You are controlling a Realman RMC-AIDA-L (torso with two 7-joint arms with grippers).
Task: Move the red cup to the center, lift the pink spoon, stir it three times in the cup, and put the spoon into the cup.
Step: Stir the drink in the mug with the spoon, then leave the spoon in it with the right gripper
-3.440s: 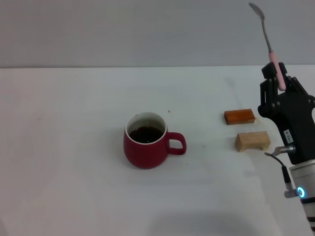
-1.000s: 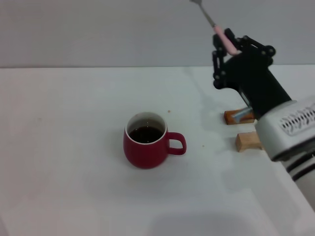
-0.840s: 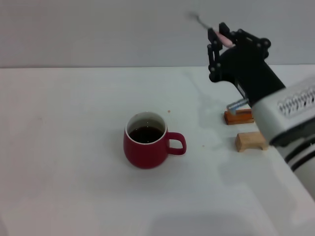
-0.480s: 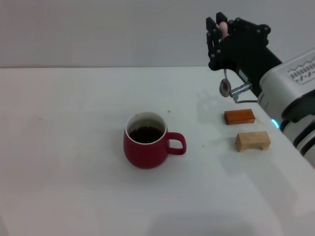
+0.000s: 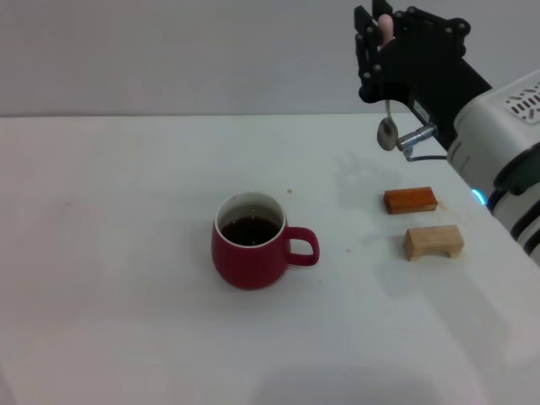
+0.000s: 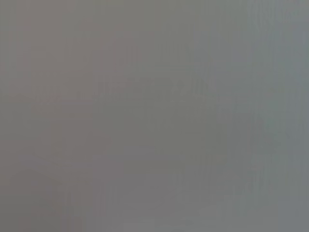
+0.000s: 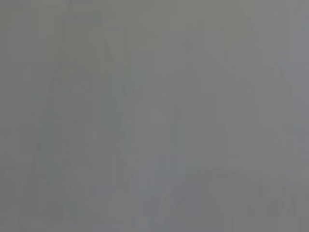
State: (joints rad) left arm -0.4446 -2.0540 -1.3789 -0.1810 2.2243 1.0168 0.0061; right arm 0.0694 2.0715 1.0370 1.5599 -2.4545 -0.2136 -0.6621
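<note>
Above table | right hand (image 5: 377, 38) grips slim pink spoon (image 5: 386, 118) | squat red cup (image 5: 251, 242)

Head view is evenly and softly lit, bright across the white tabletop (image 5: 126, 321), with no glare. Faint, diffuse shadows lie beside the red cup (image 5: 251, 242) and near the tabletop's far right edge. Both wrist views show only featureless, blurred grey, nothing discernible.
</note>
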